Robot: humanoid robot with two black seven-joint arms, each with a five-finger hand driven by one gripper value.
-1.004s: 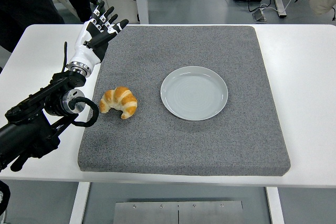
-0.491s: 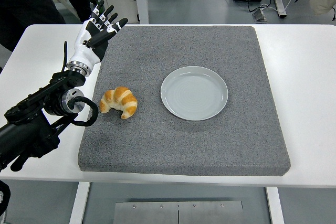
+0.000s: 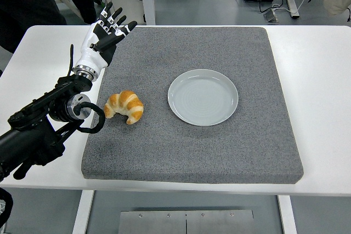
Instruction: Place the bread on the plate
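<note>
My left hand (image 3: 104, 35) is up at 11 o'clock, fingers (image 3: 122, 28) wide, holding nothing. Coming down crooked, I could push the bread (image 3: 125, 106) away from the plate (image 3: 203, 97).

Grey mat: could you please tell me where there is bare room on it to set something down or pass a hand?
The grey mat is bare in front of, right of and behind the plate. A narrower bare strip separates the plate from the croissant. The left edge is crowded: the open left hand hovers there.
</note>
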